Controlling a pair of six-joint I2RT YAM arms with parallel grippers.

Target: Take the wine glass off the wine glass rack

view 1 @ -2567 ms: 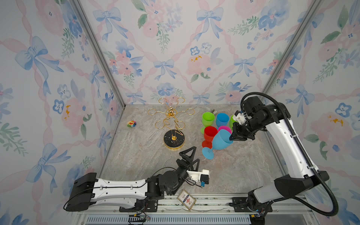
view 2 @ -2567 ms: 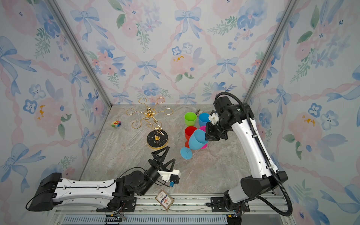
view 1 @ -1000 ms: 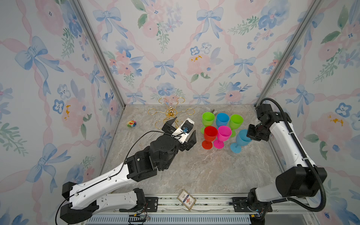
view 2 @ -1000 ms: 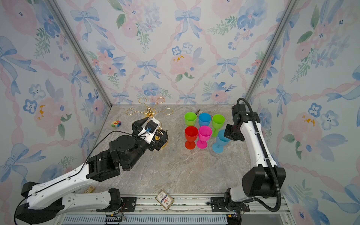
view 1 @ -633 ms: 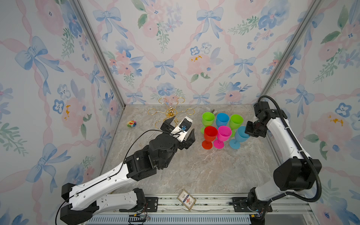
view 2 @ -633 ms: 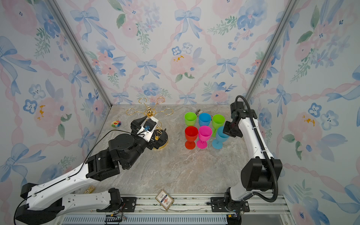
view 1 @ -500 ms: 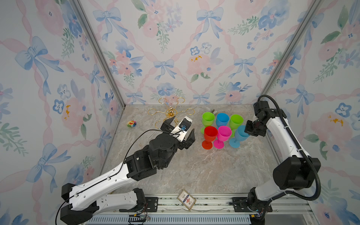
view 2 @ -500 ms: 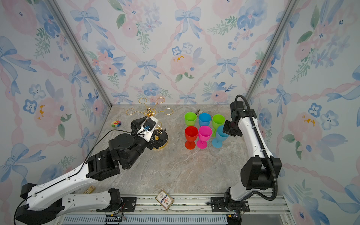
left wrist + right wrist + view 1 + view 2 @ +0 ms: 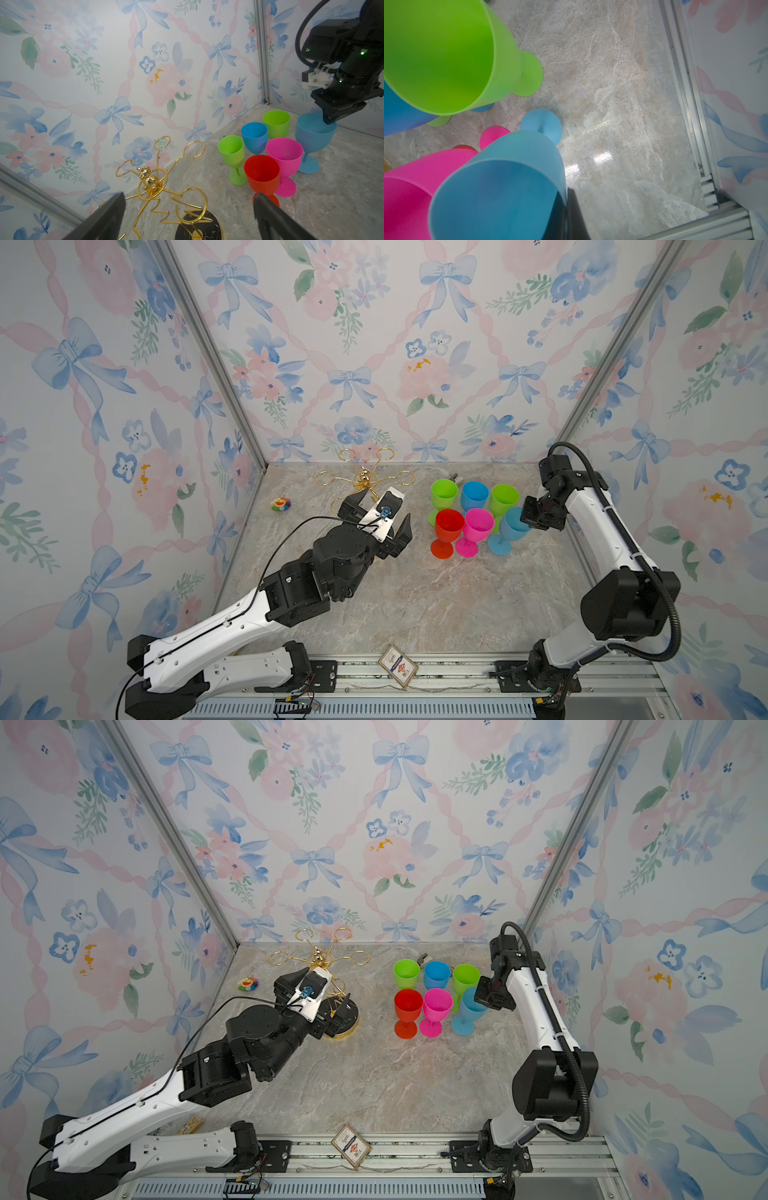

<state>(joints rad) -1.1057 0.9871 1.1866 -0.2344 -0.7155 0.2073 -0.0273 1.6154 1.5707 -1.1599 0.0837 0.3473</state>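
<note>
The gold wine glass rack (image 9: 365,481) (image 9: 320,959) (image 9: 149,180) stands at the back left on its black base (image 9: 347,1017), and its looped arms carry nothing. My left gripper (image 9: 379,512) (image 9: 313,992) (image 9: 189,197) hovers open high up in front of the rack, touching nothing. A light blue wine glass (image 9: 505,531) (image 9: 467,1011) (image 9: 311,137) (image 9: 500,187) stands upright to the right of the pink one, with its foot on the marble. My right gripper (image 9: 530,516) (image 9: 484,994) (image 9: 330,120) (image 9: 566,216) is shut on its rim.
Five more glasses stand close by: green (image 9: 444,495), blue (image 9: 474,497) and green (image 9: 503,499) behind, red (image 9: 448,531) and pink (image 9: 477,531) in front. A small colourful toy (image 9: 280,504) lies at the left wall. A card (image 9: 397,666) sits on the front rail.
My right gripper has carried the light blue glass right and down, from held tilted in the air to upright beside the pink glass. The left arm has risen and moved in front of the rack.
</note>
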